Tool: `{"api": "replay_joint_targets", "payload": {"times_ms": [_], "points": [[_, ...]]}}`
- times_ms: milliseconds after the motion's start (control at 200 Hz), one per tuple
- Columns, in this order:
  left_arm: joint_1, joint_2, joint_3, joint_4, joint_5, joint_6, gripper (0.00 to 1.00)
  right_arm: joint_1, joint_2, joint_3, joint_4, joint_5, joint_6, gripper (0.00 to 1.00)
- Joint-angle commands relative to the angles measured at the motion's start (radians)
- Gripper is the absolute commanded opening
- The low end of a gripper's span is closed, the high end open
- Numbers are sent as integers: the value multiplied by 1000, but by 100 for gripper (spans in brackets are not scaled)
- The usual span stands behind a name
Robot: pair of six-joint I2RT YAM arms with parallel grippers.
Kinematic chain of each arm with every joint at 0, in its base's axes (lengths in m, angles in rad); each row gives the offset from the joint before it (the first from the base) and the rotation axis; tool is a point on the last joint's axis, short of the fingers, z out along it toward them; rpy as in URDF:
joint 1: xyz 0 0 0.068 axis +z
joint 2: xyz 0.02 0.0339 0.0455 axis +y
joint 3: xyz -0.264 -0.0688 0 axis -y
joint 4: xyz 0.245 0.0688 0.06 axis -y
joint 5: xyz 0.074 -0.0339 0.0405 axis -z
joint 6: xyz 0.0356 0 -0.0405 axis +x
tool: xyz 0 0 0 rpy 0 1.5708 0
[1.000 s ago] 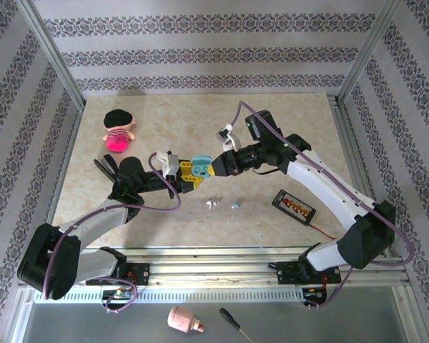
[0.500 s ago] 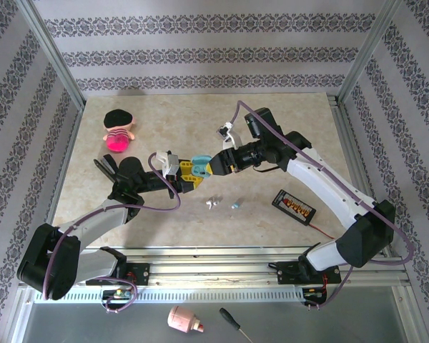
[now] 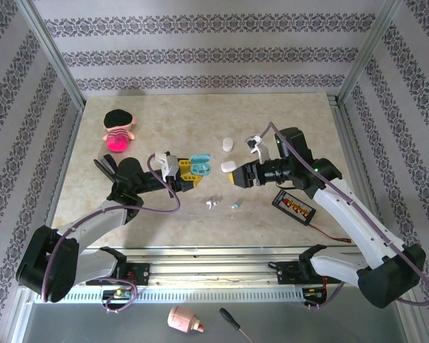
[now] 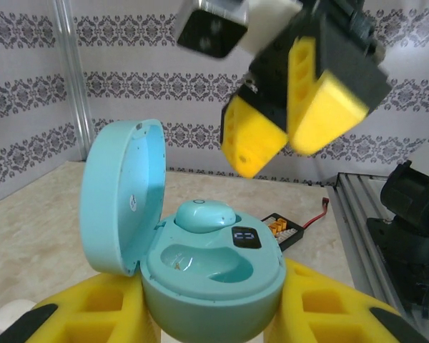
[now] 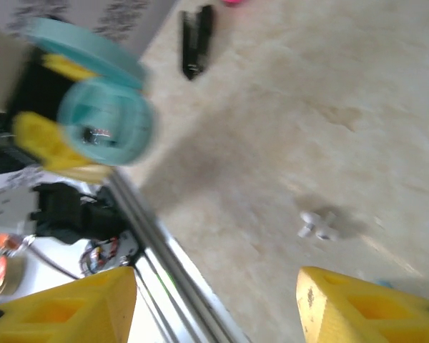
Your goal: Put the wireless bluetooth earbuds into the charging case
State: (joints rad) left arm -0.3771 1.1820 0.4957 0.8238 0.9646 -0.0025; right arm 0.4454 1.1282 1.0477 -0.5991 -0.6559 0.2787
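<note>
You see your right gripper (image 5: 216, 279) with its two yellow fingers wide apart and nothing between them. Beyond them a small white earbud (image 5: 316, 222) lies on the table (image 5: 272, 121), not far from its railed edge. At upper left, blurred, the open teal case (image 5: 107, 127) sits clamped between the left arm's yellow fingers (image 5: 37, 134), its lid (image 5: 86, 44) swung back. A black object (image 5: 197, 39) lies farther off on the surface.

The top camera looks down from above and behind my bases, far enough back to take in the whole table (image 3: 286, 114). My left wrist camera sits close behind my left gripper (image 4: 211, 318), facing level past its tips. My right wrist camera looks steeply down through my right gripper (image 5: 218, 314), blurred. All three views share the case (image 4: 214, 275) between my left fingers.
</note>
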Motion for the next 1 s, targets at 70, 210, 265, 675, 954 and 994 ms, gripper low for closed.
{"api": "replay_joint_targets", "payload": {"times_ms": [70,210,265,675,954,994], "points": [[20,-22,-14,1,-26,42,17,-28,51,-106,-27,147,151,59],[21,-23,-15,4,-23,40,18,31,73,-206,64,200,273,58],[23,-21,-14,3,-19,39,17,55,90,-239,92,209,319,58],[22,-13,-25,33,-17,23,17,199,230,-410,426,280,638,55],[23,-7,-19,38,-10,13,18,213,334,-418,497,318,672,53],[24,-9,-19,34,-6,11,17,212,346,-414,498,329,669,53]]}}
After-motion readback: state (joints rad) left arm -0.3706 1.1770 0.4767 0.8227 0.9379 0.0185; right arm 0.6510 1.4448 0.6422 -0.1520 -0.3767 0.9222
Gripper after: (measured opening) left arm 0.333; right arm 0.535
